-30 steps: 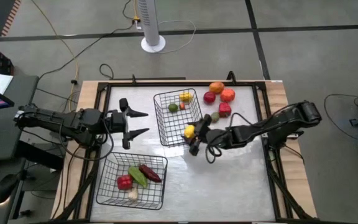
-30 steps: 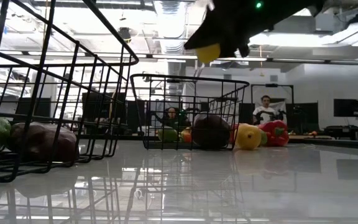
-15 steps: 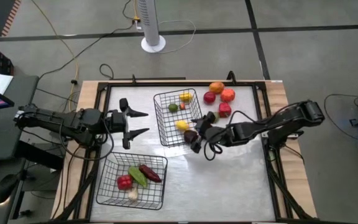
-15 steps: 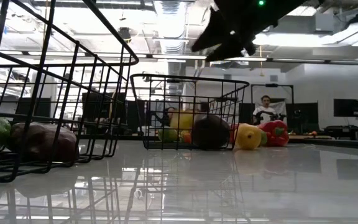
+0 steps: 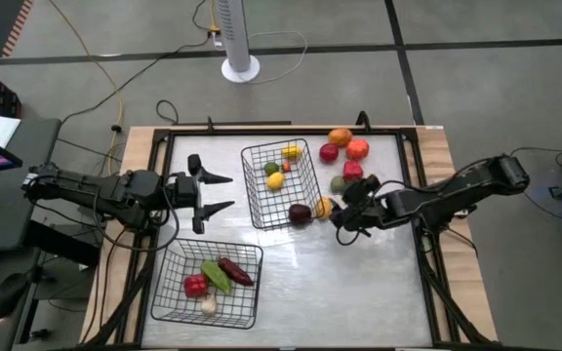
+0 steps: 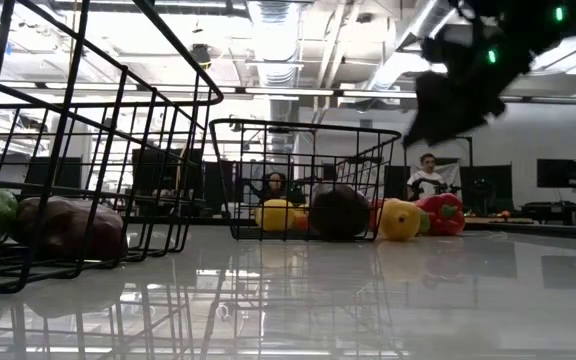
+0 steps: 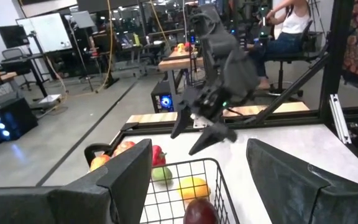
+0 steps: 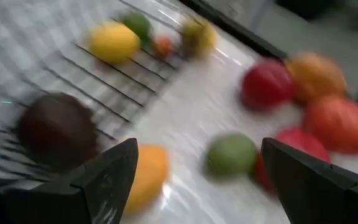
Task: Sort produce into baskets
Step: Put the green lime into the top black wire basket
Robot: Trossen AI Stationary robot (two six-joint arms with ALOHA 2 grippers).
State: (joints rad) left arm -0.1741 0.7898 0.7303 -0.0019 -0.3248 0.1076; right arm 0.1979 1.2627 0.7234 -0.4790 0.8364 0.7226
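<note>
The right gripper (image 5: pixel 344 216) hangs open and empty beside the far basket (image 5: pixel 281 183) — a yellow fruit (image 5: pixel 275 180) lies inside. The left gripper (image 5: pixel 213 192) waits, open.

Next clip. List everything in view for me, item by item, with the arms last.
table: one, white top.
middle basket: one, black wire, table centre; holds five pieces: two yellow, green, small orange, maroon.
corner basket: one, black wire, on the left arm's side; holds four pieces: red, green, dark red, white.
loose produce: six, orange, orange-red, two red, green, yellow-orange, right of middle basket.
fan: one, white, floor beyond table.
left gripper: open, empty, left of middle basket.
right gripper: open, empty, right of middle basket.
</note>
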